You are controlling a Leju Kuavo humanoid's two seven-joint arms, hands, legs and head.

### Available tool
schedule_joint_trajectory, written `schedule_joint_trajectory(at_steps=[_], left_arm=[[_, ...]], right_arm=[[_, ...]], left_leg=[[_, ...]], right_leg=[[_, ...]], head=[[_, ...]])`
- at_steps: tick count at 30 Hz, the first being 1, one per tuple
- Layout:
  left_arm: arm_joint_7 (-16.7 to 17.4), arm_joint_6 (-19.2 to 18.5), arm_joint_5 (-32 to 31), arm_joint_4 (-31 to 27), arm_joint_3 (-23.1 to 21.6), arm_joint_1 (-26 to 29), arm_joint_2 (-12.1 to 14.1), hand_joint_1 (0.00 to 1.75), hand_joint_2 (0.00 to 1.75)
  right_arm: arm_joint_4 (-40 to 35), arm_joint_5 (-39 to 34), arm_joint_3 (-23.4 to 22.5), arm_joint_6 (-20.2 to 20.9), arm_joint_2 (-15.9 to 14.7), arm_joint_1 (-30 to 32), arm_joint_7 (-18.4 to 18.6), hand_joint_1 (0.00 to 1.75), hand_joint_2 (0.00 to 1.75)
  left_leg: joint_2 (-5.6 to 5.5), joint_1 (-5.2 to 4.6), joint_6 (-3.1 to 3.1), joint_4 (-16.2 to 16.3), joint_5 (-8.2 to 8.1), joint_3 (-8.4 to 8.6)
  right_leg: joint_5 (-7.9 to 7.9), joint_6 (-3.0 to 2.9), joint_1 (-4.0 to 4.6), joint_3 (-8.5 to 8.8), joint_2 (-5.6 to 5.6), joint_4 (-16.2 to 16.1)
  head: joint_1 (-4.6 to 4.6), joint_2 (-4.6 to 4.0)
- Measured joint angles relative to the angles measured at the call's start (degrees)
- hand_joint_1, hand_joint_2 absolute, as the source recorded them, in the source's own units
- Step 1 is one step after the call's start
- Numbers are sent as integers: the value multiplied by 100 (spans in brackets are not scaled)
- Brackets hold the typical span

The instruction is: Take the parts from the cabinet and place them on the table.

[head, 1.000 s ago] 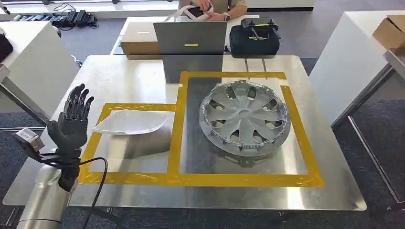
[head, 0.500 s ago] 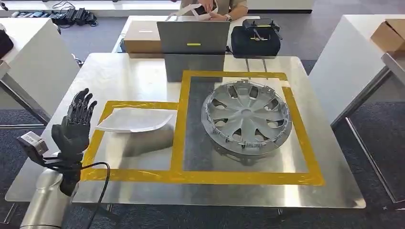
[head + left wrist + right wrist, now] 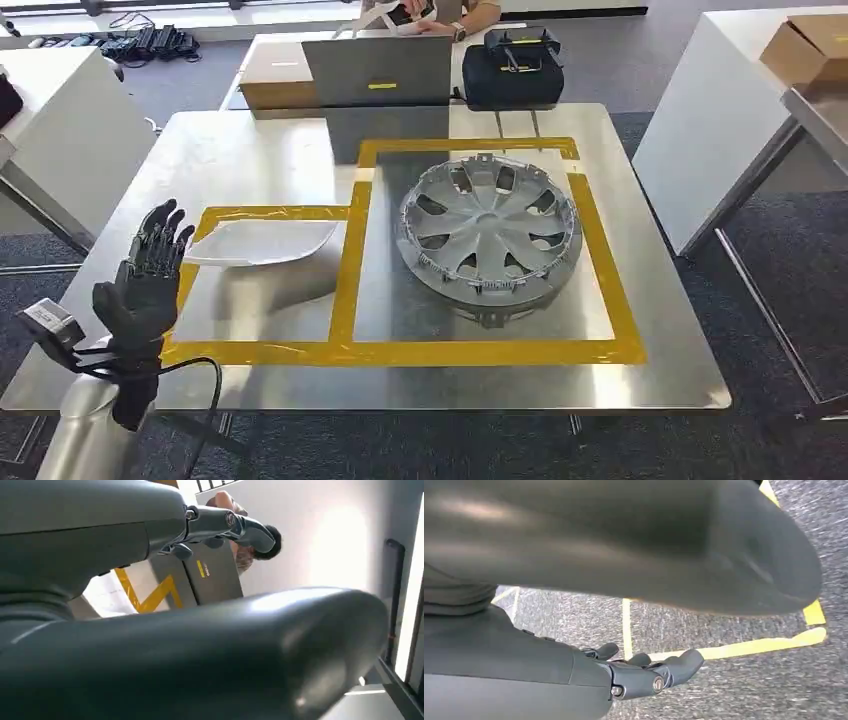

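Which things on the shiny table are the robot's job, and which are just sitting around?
Part of the job:
- hubcap, lying in the big yellow-taped box
- white part, in the small taped box
- left hand, raised and holding nothing

Just lying about:
- laptop
- cardboard box
- black case
- person behind the table
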Motion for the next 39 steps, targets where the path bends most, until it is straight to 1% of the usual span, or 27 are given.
schedule_joint_trajectory(at_steps=[2, 3, 4, 5, 7, 8, 9, 11, 12, 13, 15, 17, 18, 21, 23, 24, 26, 27, 28, 29, 30, 32, 33, 34, 35, 38, 39], left_arm=[[0, 0, 0, -88, 0, -2, 2, 0, 0], [0, 0, 2, -136, -2, 4, 2, 0, 0], [0, 0, 2, -171, 0, 34, -2, 0, 0], [0, 2, 2, -192, 4, 35, 7, 0, 0], [0, 2, 4, -274, 7, 102, 4, 0, 0], [0, 2, 4, -300, 7, 107, 0, 0, 0], [0, 2, 7, -328, 7, 120, -4, 0, 0], [0, 9, 13, -389, 11, 188, -9, 0, 0], [0, 9, 13, -398, 11, 212, -9, 0, 0], [0, 9, 13, -404, 11, 241, -18, 0, 0], [0, 9, 13, -446, 13, 312, -28, 0, 0], [0, 9, 13, -488, 13, 336, -39, 0, 0], [0, 9, 13, -514, 15, 346, -42, 0, 0], [0, 9, 11, -529, 15, 354, -52, 0, 0], [0, 9, 11, -531, 22, 378, -50, 0, 0], [0, 9, 11, -531, 24, 389, -50, 0, 0], [0, 22, 0, -529, 31, 412, -50, 0, 0], [0, 48, -13, -523, 44, 464, -50, 0, 0], [0, 74, -24, -516, 63, 510, -50, 0, 0], [0, 88, -26, -505, 74, 535, -52, 0, 0], [0, 103, -31, -488, 83, 549, -50, 0, 0], [-2, 140, -72, -442, 127, 558, -52, 0, 0], [-19, 177, -116, -400, 166, 559, -52, 0, 0], [-39, 192, -122, -372, 181, 566, -52, 0, 0], [-59, 201, -122, -346, 201, 604, -55, 0, 0], [-131, 245, -136, -164, 317, 695, -55, 0, 0], [-160, 258, -172, -86, 350, 710, -57, 0, 0]], right_arm=[[0, 0, 0, 0, 2, -5, -2, 0, 0], [0, 0, 0, 0, 2, -1, -4, 0, 0], [0, 7, 0, 2, 2, -1, -9, 0, 0], [0, 9, 0, 2, 2, -3, -11, 0, 0], [0, 22, 0, 2, 2, 7, -18, 0, 0], [0, 24, 0, 4, 0, 10, -26, 0, 0], [0, 24, 2, 7, 2, 14, -24, 0, 0], [0, 26, 4, 2, -4, 2, -26, 0, 0], [0, 28, 4, -4, -4, 1, -26, 0, 0], [0, 28, 4, -4, -4, 3, -26, 0, 0], [0, 26, 7, -4, -4, 1, -24, 0, 0], [0, 9, 7, -4, -7, -8, -17, 0, 0], [0, -2, 7, -4, -9, -30, -17, 0, 0], [0, -11, 7, -4, -13, -27, -11, 0, 0], [0, -11, 7, -7, -13, -27, -7, 0, 0], [0, -9, 7, -7, -13, -32, -2, 0, 0], [0, -11, 7, -9, -13, -29, -7, 0, 0], [0, -18, 7, -9, -13, -27, -7, 0, 0], [0, -22, 7, -13, -13, -24, -7, 0, 0], [0, -26, 7, -13, -13, -18, -7, 0, 0], [0, -26, 7, -13, -13, -16, -7, 0, 0], [0, -31, 7, -13, -9, -23, -22, 0, 0], [0, -35, 7, -15, -4, -29, -33, 0, 0], [0, -39, 7, -22, -4, -23, -37, 0, 0], [0, -42, 7, -24, -4, -20, -37, 0, 0], [0, -63, 7, -31, -2, -19, -44, 0, 0], [0, -72, 7, -31, -2, -5, -46, 0, 0]], left_leg=[[0, -14, 70, -1077, 333, 668], [5, -53, 70, -1248, 265, 755], [-6, -76, 79, -1222, 382, 694], [-7, -79, 112, -1248, 361, 656], [-7, -75, 214, -1272, 453, 598], [20, -42, 267, -1297, 540, 546], [23, -42, 328, -1299, 601, 465], [27, -46, 342, -1293, 716, 314], [32, -49, 346, -1287, 768, 238], [37, -49, 344, -1272, 823, 174], [38, -48, 318, -1229, 912, 24], [38, -47, 281, -1167, 975, -97], [40, -64, 242, -1139, 1001, -146], [42, -57, 132, -1166, 1108, -132], [29, -53, 61, -1160, 1117, -172], [21, -51, 34, -1013, 869, -255], [22, -34, -15, -410, 303, -447], [21, -32, -42, 173, -21, -601], [21, -32, -58, 524, -120, -657], [22, -30, -63, 605, -37, -606], [23, -26, -64, 470, 153, -445], [23, -16, -49, -301, 542, 144], [22, -11, -30, -935, 500, 587], [19, -38, 20, -1350, 267, 826], [6, -62, 98, -1264, 349, 795], [5, -82, 238, -1287, 406, 692], [32, -50, 311, -1305, 495, 615]], right_leg=[[70, 34, 5, -62, 0, 9], [116, 79, 14, -74, 4, 5], [147, 117, 4, -61, 1, -10], [187, 153, -7, -72, 1, -5], [294, 250, 16, -81, 5, -82], [202, 262, -22, -126, 13, -25], [-118, 277, -13, -221, 1, 178], [-806, 328, -18, -455, 1, 1005], [-986, 347, -16, -543, 2, 1414], [-1003, 358, -16, -554, 2, 1664], [-697, 359, -22, -222, -1, 1410], [-446, 318, -23, 552, -2, 364], [-674, 271, -8, 832, 1, -100], [-572, 150, 44, 764, 7, -90], [-432, 55, -14, 696, -23, -157], [-371, 11, -11, 633, -24, -162], [-278, -14, -8, 511, -32, -161], [-201, -18, -5, 405, -33, -157], [-132, -12, -4, 314, -32, -153], [-77, -1, -5, 233, -32, -148], [-23, 13, -6, 160, -33, -145], [82, 54, -10, 26, -34, -127], [134, 87, -7, -15, -33, -102], [178, 124, 15, -43, -29, -92], [215, 153, 9, -12, -23, -116], [347, 285, -4, -5, -14, -175], [339, 314, -26, -51, -16, -145]], head=[[-7, 0], [-5, 0], [2, 0], [-16, 0], [-9, 0], [-13, 0], [15, 0], [46, 0], [55, 0], [59, 0], [79, 0], [89, 0], [98, 0], [87, 0], [92, 0], [70, 0], [24, 0], [17, 0], [9, 0], [2, 0], [-2, 0], [-9, 0], [-13, 0], [-26, 0], [-15, 0], [0, 0], [-2, 0]])
